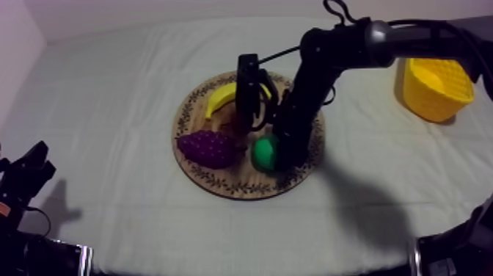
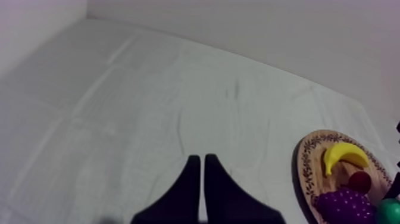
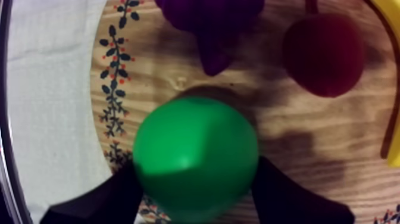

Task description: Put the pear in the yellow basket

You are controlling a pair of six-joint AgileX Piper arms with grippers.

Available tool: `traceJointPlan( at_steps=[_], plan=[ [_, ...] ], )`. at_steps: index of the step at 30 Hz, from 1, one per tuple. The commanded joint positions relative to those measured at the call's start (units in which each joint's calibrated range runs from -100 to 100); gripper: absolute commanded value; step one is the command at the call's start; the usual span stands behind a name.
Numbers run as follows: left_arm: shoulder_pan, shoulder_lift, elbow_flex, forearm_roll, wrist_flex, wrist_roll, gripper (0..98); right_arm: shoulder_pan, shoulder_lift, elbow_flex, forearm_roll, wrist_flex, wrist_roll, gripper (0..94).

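The green pear [image 1: 264, 153] [image 3: 196, 155] lies on the round wooden board [image 1: 220, 180] near its front rim. My right arm reaches in from the upper right, and my right gripper [image 1: 275, 158] [image 3: 196, 164] is down at the pear. Its black fingers [image 3: 119, 193] press against both sides, shut on the pear, which still rests on the board [image 3: 116, 77]. The yellow basket [image 1: 434, 88] stands at the table's right. My left gripper [image 1: 29, 172] [image 2: 199, 158] rests low at the left, its fingers together in a narrow wedge.
Also on the board are a banana [image 1: 220, 97] [image 2: 342, 156] at the back, purple grapes [image 1: 209, 148] [image 3: 208, 18] left of the pear, and a small red fruit [image 3: 324, 53] [image 2: 359, 180] behind it. Bare cloth lies between board and basket.
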Motion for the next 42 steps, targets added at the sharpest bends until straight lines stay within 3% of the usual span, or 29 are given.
traceJointPlan(
  at_steps=[1, 13, 20, 28, 36, 42],
  plan=[
    [0.0, -0.02, -0.05, -0.01, 0.01, 0.01, 0.1, 0.24, -0.33, 0.41, 0.06, 0.24, 0.14, 45.9],
    [0.0, -0.02, -0.05, -0.01, 0.01, 0.01, 0.1, 6.52, -8.85, -3.4, 1.56, 4.8, -0.46, 44.1],
    [0.0, -0.02, -0.05, -0.01, 0.01, 0.01, 0.1, 15.04, -14.84, -11.1, 2.38, 8.46, -1.45, 44.7],
    [0.0, -0.02, -0.05, -0.01, 0.01, 0.01, 0.1, 25.86, -13.46, -22.49, 2.65, 8.63, -6.87, 45.2],
    [0.0, -0.02, -0.05, -0.01, 0.01, 0.01, 0.1, 33.95, -10.18, -25.96, 4.48, 3.81, -9.7, 46.0],
    [0.0, -0.02, -0.05, -0.01, 0.01, 0.01, 0.1, 37.06, -7.41, -25.07, 6.32, -1.13, -11.13, 47.6]
  ],
)
